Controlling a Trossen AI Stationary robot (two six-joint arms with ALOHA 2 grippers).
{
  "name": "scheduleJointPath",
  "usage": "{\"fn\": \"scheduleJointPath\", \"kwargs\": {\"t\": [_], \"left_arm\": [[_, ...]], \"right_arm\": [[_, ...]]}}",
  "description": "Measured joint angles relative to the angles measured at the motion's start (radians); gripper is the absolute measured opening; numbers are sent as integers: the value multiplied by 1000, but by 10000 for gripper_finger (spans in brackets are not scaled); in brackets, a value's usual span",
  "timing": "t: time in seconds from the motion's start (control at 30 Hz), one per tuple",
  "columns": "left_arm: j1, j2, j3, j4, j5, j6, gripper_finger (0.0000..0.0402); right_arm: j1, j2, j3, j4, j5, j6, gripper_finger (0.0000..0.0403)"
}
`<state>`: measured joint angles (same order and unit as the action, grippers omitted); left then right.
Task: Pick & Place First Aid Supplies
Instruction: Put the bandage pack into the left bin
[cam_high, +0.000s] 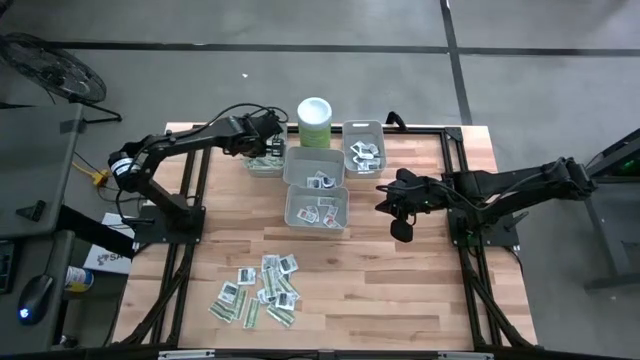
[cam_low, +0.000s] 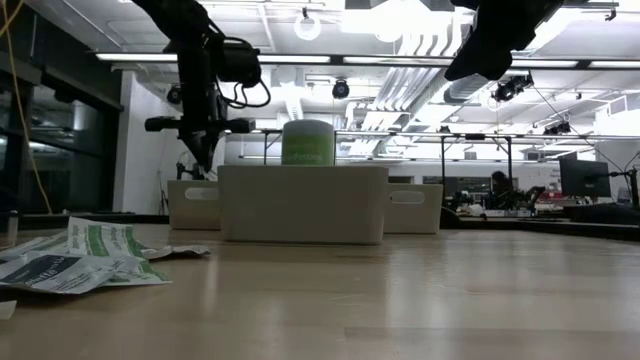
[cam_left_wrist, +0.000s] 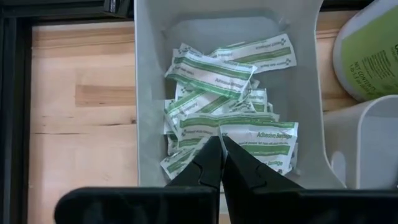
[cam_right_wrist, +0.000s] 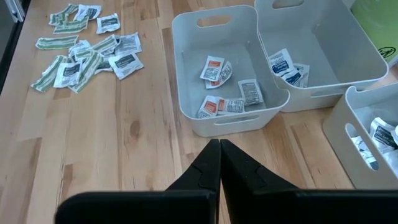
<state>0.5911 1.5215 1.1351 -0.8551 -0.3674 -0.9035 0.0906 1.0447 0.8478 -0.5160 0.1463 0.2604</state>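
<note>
The first aid supplies are small flat packets. A loose heap (cam_high: 258, 292) of them lies near the table's front edge, also seen as a heap (cam_right_wrist: 87, 53). Green-white strip packets (cam_left_wrist: 214, 74) lie in the far-left grey bin (cam_left_wrist: 146, 93). My left gripper (cam_left_wrist: 219, 142) hovers shut just above that bin (cam_high: 265, 162), pointing steeply down, with a green-white strip packet between its fingers. My right gripper (cam_right_wrist: 219, 144) is shut and raised over bare table to the right of the bins (cam_high: 382, 203). It slants toward a bin (cam_right_wrist: 186, 99) that holds white and orange packets (cam_right_wrist: 217, 71).
Several grey bins cluster at the table's far middle: one (cam_high: 313, 165), one (cam_high: 316, 210) nearer, one (cam_high: 364, 148) to the right. A tall pale green canister (cam_high: 315, 122) with a white lid stands behind them. Bare wood lies between the bins and the heap.
</note>
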Motion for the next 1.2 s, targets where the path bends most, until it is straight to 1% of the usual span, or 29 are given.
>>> {"fn": "scheduleJointPath", "kwargs": {"t": [0.13, 0.43, 0.57, 0.63, 0.77, 0.87, 0.93, 1.07, 1.2], "left_arm": [[0, 0, 0, -8, 10, 6, 17], [-2, 0, 0, -71, 18, 20, 97], [-2, -15, 0, -62, 36, 93, 113], [-2, -30, 0, -60, 67, 159, 115], [-12, -77, 0, -82, 167, 300, 115], [-52, -109, 1, -136, 204, 367, 115], [-97, -132, 1, -185, 205, 385, 115], [-207, -165, 0, -237, 205, 365, 115], [-336, -188, -13, -234, 226, 319, 115]], "right_arm": [[0, 0, 0, 0, 0, -2, 0], [0, 0, 0, 0, -4, -7, 0], [0, 0, 0, 0, -5, 1, 0], [0, 0, 0, 0, -5, 2, 0], [0, 0, 0, 0, -5, 21, 0], [0, 0, 0, -1, -5, 27, 0], [0, 0, 0, -2, -5, 27, 0], [0, 0, 0, -3, -5, 27, 0], [0, 0, 0, -3, -4, 30, 0]]}}
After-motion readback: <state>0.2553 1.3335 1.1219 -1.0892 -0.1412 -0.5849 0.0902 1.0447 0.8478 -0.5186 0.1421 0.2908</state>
